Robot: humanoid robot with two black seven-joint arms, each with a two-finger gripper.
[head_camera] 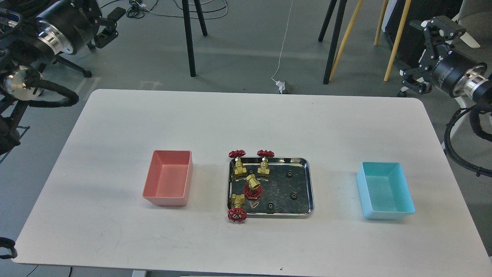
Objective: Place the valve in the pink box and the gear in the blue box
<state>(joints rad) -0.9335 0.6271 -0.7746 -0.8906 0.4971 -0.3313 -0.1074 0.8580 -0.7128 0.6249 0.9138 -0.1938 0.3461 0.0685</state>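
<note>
Several brass valves with red handwheels sit in the left half of a shiny steel tray (pixel 311 184): two upright at the back (pixel 238 163) (pixel 264 163), one tipped over in the middle (pixel 252 186), one lying over the front rim (pixel 236 211). Tiny black gears (pixel 288 173) (pixel 293 195) (pixel 270 206) lie scattered on the tray floor. The pink box (pixel 165 200) stands left of the tray, the blue box (pixel 388 213) right of it; both hold nothing. My left gripper (pixel 108 27) hangs open beyond the table's far-left corner. My right gripper (pixel 424 52) is open off the far-right corner.
The white table (pixel 246 115) carries only the tray and the two boxes. Behind it stand black and wooden stand legs (pixel 188 38), a white cable and a small plug box (pixel 284 86) on the floor. Black cables hang at both sides.
</note>
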